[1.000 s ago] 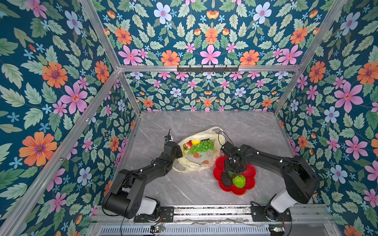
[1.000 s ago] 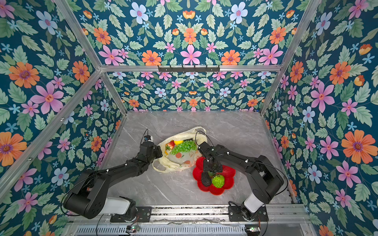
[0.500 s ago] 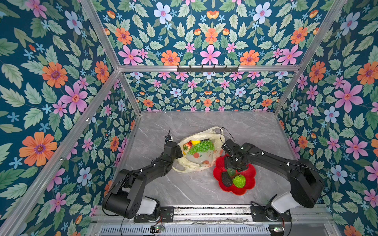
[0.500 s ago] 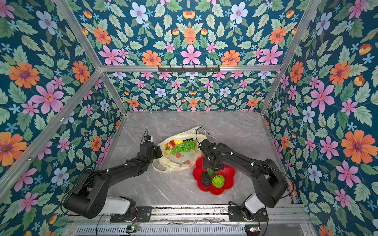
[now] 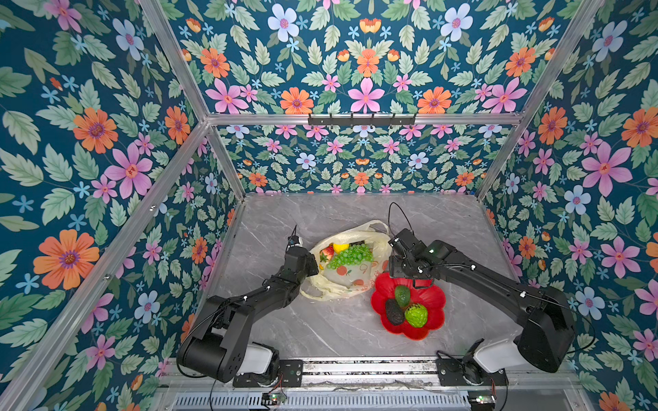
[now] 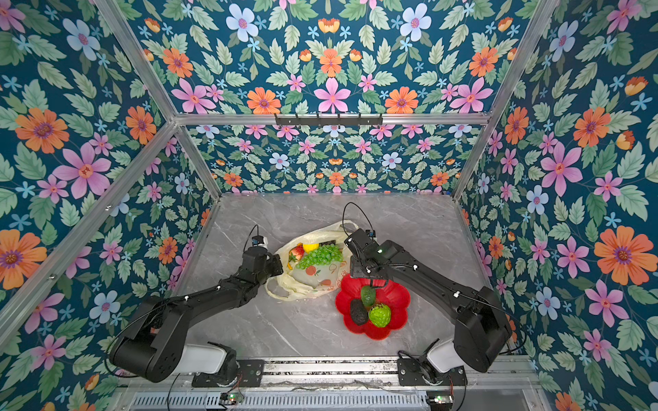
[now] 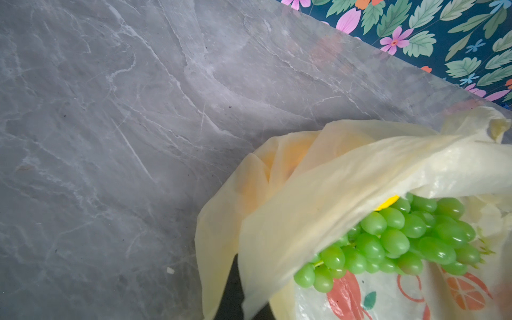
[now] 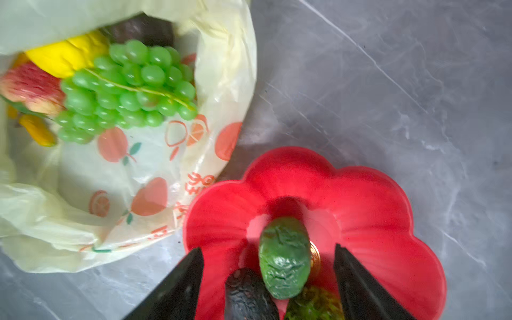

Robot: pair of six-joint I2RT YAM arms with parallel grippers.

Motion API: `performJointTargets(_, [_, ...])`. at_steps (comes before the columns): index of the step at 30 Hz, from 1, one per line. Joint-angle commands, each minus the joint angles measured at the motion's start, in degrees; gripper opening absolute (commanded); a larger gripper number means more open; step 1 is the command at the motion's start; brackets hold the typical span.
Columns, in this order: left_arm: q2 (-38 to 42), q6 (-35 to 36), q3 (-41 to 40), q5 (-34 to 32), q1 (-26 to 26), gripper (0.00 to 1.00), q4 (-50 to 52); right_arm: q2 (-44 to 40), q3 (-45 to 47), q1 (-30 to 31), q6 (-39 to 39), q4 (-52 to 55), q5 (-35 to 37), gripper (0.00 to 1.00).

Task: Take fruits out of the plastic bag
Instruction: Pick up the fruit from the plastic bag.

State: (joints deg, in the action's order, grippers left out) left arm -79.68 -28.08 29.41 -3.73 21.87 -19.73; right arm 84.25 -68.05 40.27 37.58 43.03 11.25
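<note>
The pale yellow plastic bag point(image 5: 347, 275) point(image 6: 313, 281) lies open mid-table. Inside it I see a green grape bunch point(image 5: 350, 255) point(image 7: 401, 235) point(image 8: 127, 86), a red strawberry point(image 5: 327, 253) point(image 8: 30, 88) and a yellow fruit point(image 5: 340, 247) point(image 8: 66, 55). My left gripper point(image 5: 310, 265) point(image 7: 243, 304) is shut on the bag's rim film at its left side. My right gripper point(image 5: 413, 281) point(image 8: 267, 248) hangs open over the far edge of the red dish point(image 5: 432, 306) point(image 8: 360, 199). Below its jaws a green avocado point(image 5: 402, 295) point(image 8: 284, 260), a dark avocado point(image 5: 394, 312) point(image 8: 249, 296) and a bumpy green fruit point(image 5: 416, 315) lie in the dish.
The grey marble tabletop point(image 5: 320, 331) is boxed in by flowered walls on three sides. The dish touches the bag's right lower corner. A metal rail point(image 5: 356, 366) with both arm bases runs along the near edge.
The right gripper has opened wider and drawn up and back from the dish, leaving the green avocado lying in it. The left arm has not moved.
</note>
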Motion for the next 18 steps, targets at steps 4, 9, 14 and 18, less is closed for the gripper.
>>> performJointTargets(4, [1.8, 0.74, -0.42, -1.36, -0.07, 0.0, -1.05, 2.61, -2.94, 0.16, 0.53, -11.69, -5.38, 0.76])
performJointTargets(9, [4.7, 0.58, -2.16, -3.43, -0.03, 0.0, -2.07, 8.36, -6.7, 1.07, 1.44, -17.74, -9.7, 0.75])
performJointTargets(14, [5.21, 0.61, -2.58, -2.72, -0.07, 0.0, -2.75, 17.5, -13.72, 3.39, 1.35, -18.17, -11.76, 0.74])
performJointTargets(18, [5.63, 1.06, -2.95, -0.36, -0.07, 0.0, -4.25, 22.41, -18.06, 5.11, 0.45, -18.8, -12.73, 0.72])
